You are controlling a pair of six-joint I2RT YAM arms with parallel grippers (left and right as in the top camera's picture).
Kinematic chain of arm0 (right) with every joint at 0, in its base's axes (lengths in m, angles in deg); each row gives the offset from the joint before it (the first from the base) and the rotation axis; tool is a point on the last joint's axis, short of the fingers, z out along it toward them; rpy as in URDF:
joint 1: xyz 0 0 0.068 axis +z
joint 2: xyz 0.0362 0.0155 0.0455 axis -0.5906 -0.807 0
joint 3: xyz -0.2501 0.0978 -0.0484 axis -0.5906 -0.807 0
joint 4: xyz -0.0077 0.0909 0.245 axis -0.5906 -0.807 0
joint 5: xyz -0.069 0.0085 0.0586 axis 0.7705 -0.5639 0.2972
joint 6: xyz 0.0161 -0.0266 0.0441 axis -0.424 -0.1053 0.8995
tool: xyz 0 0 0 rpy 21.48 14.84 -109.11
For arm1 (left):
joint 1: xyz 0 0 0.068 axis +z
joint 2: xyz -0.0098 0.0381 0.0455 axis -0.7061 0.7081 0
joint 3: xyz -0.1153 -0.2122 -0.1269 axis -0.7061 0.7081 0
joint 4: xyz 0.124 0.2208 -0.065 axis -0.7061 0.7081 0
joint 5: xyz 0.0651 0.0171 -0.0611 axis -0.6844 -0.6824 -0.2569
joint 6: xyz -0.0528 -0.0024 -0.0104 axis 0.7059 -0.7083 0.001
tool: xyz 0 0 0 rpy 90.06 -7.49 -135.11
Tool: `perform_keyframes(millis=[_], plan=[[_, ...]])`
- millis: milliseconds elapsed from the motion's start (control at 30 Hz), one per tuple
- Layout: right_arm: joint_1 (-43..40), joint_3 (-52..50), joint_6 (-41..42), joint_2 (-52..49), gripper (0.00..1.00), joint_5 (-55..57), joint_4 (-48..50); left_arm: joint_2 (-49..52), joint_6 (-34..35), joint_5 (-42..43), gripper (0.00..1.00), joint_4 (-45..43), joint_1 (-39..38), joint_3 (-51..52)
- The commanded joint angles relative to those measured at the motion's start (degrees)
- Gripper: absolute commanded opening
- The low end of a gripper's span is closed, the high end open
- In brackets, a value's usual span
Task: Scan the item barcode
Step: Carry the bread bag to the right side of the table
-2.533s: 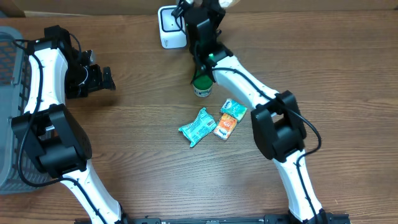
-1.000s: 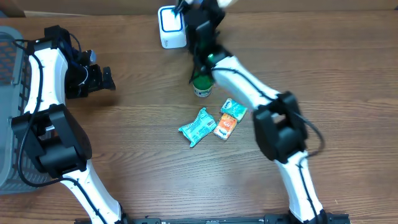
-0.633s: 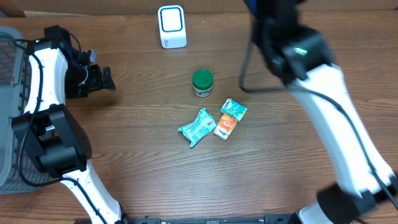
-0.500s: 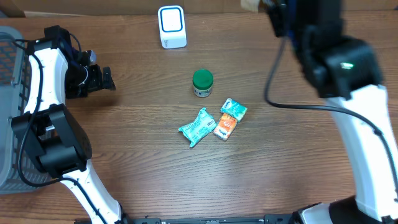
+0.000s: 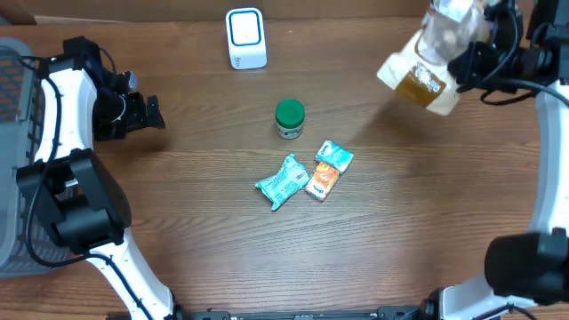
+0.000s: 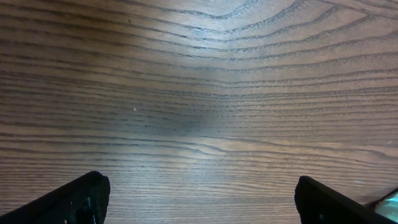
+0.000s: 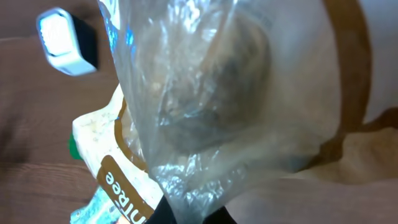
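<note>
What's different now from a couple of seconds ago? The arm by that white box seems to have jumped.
The right gripper swung from the white scanner across to the table's right side, carrying a clear plastic bag clamped in its closed jaws. Nothing was let go. The left gripper stays open and still; scanner, green-lidded jar and snack packets have not moved.

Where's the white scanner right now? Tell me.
Overhead view: the white scanner stands at the far edge of the table, centre-left, beyond and left of the green-lidded jar.

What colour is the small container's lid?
Green; the lid shows best in the overhead view.
</note>
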Motion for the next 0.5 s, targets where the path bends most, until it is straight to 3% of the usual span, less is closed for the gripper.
perform_keyframes(millis=[0, 467], plan=[[-1.9, -3.9, 0.7, -3.6, 0.04, -3.8, 0.7, -0.8, -0.1, 0.0, 1.00, 0.1, -0.1, -0.5], [-6.9, -15.8, 1.7, -6.5, 0.04, -3.7, 9.8, -0.8, -0.1, 0.0, 1.00, 0.1, 0.0, -0.5]])
